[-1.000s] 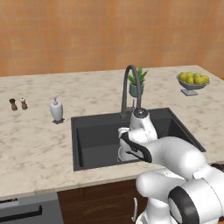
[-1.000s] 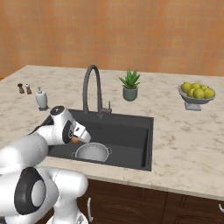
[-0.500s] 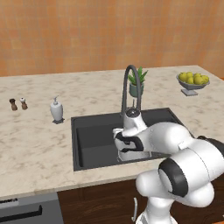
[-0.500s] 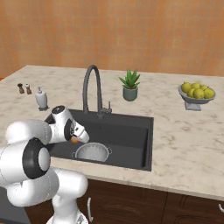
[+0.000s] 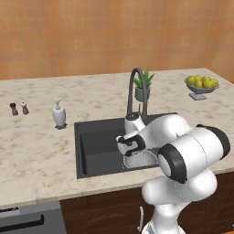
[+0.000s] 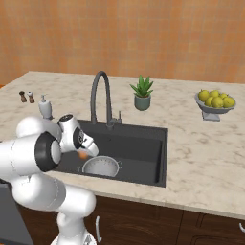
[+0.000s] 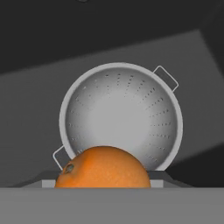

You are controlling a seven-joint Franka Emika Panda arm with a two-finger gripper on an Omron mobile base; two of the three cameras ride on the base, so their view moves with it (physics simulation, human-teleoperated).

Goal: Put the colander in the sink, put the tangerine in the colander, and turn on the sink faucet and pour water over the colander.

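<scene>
I have the tangerine (image 7: 103, 168) clamped in the end effector (image 6: 84, 154), jaws set about fruit-wide, and it hangs over the sink (image 6: 143, 153), above and just to the near side of the colander (image 7: 121, 118). The colander sits upright on the sink floor, empty.

My main worry is the release point. From the hand view the fruit covers the colander's near rim rather than its middle, so if I let go here I judge it could strike the rolled rim and bounce out onto the black basin floor. A round, smooth-skinned fruit will roll freely there, likely toward the drain. A light metal bowl could also skid or tip if the fruit lands on its edge or on a handle. Moving further over the colander's centre and lower before opening looks safer. The faucet (image 6: 101, 95) arches behind the colander, and a wide swing of the arm could clip its spout.

Materials: the colander is dull silver metal, hemispherical, with rows of fine holes and two small wire loop handles. The tangerine is matte orange with a dimpled stem end. The sink is matte black and rectangular, set into a pale speckled stone worktop (image 6: 206, 158).
</scene>
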